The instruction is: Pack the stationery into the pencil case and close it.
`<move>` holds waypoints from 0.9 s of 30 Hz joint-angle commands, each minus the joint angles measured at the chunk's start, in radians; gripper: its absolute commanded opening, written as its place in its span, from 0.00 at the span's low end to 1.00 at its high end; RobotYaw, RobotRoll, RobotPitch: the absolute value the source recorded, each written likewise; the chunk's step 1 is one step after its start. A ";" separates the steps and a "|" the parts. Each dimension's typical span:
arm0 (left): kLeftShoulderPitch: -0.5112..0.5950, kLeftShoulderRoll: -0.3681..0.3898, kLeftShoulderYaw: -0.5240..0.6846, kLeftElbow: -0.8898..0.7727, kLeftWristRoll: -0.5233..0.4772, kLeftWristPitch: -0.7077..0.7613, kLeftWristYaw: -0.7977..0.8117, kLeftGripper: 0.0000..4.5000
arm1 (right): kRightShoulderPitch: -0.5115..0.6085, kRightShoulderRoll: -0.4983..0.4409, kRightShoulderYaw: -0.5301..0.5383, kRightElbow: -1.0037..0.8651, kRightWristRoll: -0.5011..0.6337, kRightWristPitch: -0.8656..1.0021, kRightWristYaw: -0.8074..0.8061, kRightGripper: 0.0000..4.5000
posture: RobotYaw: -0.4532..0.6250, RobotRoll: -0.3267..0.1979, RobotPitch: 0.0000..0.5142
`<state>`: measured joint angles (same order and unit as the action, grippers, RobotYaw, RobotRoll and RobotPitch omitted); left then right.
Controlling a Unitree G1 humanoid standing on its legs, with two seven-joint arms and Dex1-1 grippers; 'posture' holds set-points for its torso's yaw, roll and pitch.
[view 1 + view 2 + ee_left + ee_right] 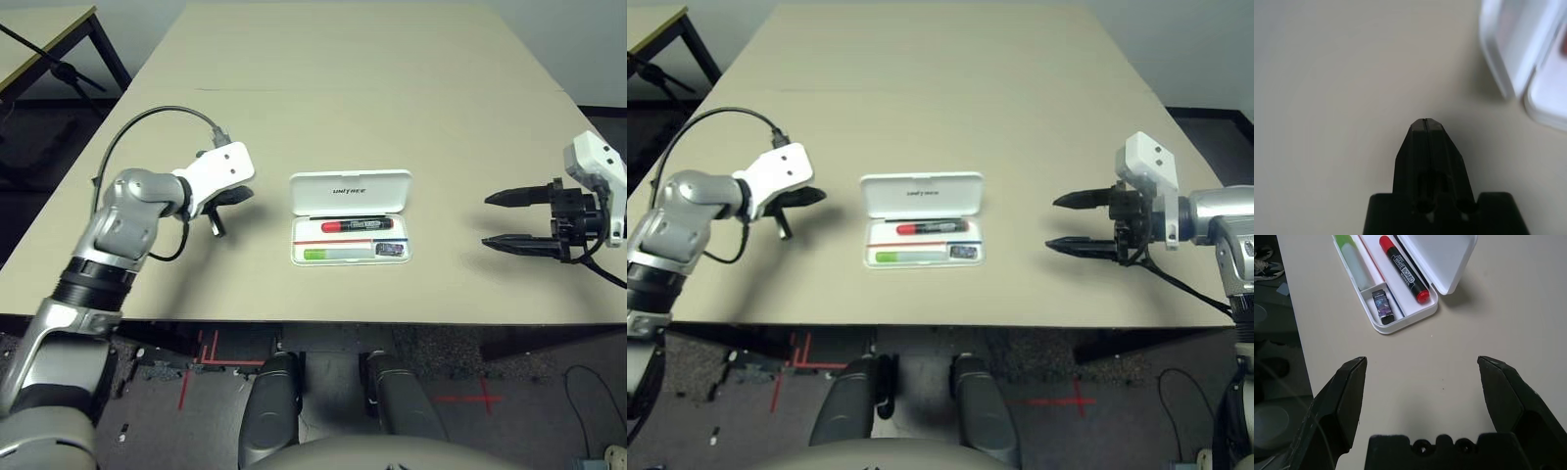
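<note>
The white pencil case lies open at the table's centre, its lid folded back away from me. In its tray rest the red marker, the light-green highlighter and the small dark eraser piece. My left gripper hovers just left of the case, fingers shut together on nothing; the left wrist view shows its closed tip over bare table near the case's edge. My right gripper is well to the right of the case, open, pointing at it, with nothing between its fingers.
The beige table stretches far behind the case, with a seam across it. A black cable loops over my left arm. A second table stands at the far left. The front edge runs just below the case.
</note>
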<state>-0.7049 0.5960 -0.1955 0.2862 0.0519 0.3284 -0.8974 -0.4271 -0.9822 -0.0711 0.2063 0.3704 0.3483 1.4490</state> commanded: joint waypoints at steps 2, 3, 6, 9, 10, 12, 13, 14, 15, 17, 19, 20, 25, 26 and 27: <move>-0.028 -0.057 0.021 0.083 -0.027 -0.047 0.026 0.00 | -0.005 -0.005 0.012 0.002 -0.011 -0.012 0.001 1.00 | 0.39 0.62 0.19; -0.032 -0.070 0.020 0.094 -0.030 -0.053 0.028 0.00 | -0.005 -0.006 0.012 0.001 -0.011 -0.012 0.000 1.00 | 0.39 0.62 0.19; -0.035 -0.099 0.019 0.112 -0.037 -0.062 0.029 0.00 | -0.005 -0.008 0.012 0.001 -0.012 -0.014 -0.001 1.00 | 0.39 0.62 0.19; -0.031 -0.128 0.028 0.099 -0.058 -0.053 0.019 0.00 | -0.003 -0.010 0.012 0.000 -0.013 -0.014 0.000 1.00 | 0.39 0.62 0.20; -0.025 -0.137 0.030 0.082 -0.072 -0.043 0.008 0.00 | 0.000 -0.012 0.011 -0.001 -0.014 -0.014 0.000 1.00 | 0.39 0.62 0.21; -0.014 -0.147 0.029 0.050 -0.098 -0.026 -0.014 0.00 | 0.003 -0.013 0.011 -0.002 -0.016 -0.015 0.001 1.00 | 0.39 0.62 0.21; -0.008 -0.150 0.028 0.033 -0.109 -0.016 -0.022 0.00 | 0.005 -0.014 0.011 -0.002 -0.016 -0.015 0.001 1.00 | 0.39 0.62 0.21; -0.001 -0.150 0.025 0.016 -0.120 -0.008 -0.035 0.00 | 0.005 -0.014 0.011 -0.002 -0.017 -0.016 0.002 1.00 | 0.39 0.62 0.21; 0.006 -0.149 0.021 -0.001 -0.130 -0.001 -0.049 0.00 | 0.006 -0.014 0.012 -0.001 -0.017 -0.016 0.002 1.00 | 0.39 0.62 0.21; 0.027 -0.145 0.008 -0.048 -0.150 0.013 -0.084 0.00 | 0.006 -0.014 0.014 0.001 -0.019 -0.017 0.002 1.00 | 0.39 0.62 0.22; 0.050 -0.142 -0.002 -0.096 -0.169 0.033 -0.114 0.00 | 0.007 -0.015 0.017 0.003 -0.022 -0.020 0.003 1.00 | 0.39 0.62 0.22; 0.063 -0.139 -0.010 -0.121 -0.178 0.045 -0.133 0.00 | 0.006 -0.014 0.019 0.006 -0.025 -0.022 0.003 1.00 | 0.39 0.62 0.22; 0.120 -0.117 -0.057 -0.212 -0.192 0.081 -0.201 0.00 | 0.005 -0.011 0.029 0.014 -0.035 -0.030 0.005 1.00 | 0.39 0.62 0.23; 0.127 -0.115 -0.067 -0.219 -0.186 0.083 -0.205 0.00 | 0.004 -0.009 0.031 0.015 -0.037 -0.032 0.004 1.00 | 0.39 0.62 0.23; 0.131 -0.113 -0.076 -0.221 -0.181 0.083 -0.207 0.00 | 0.004 -0.007 0.034 0.016 -0.038 -0.033 0.004 1.00 | 0.39 0.62 0.23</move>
<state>-0.5941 0.4770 -0.2401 0.0843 -0.1270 0.4005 -1.0875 -0.4235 -0.9857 -0.0520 0.2127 0.3482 0.3246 1.4503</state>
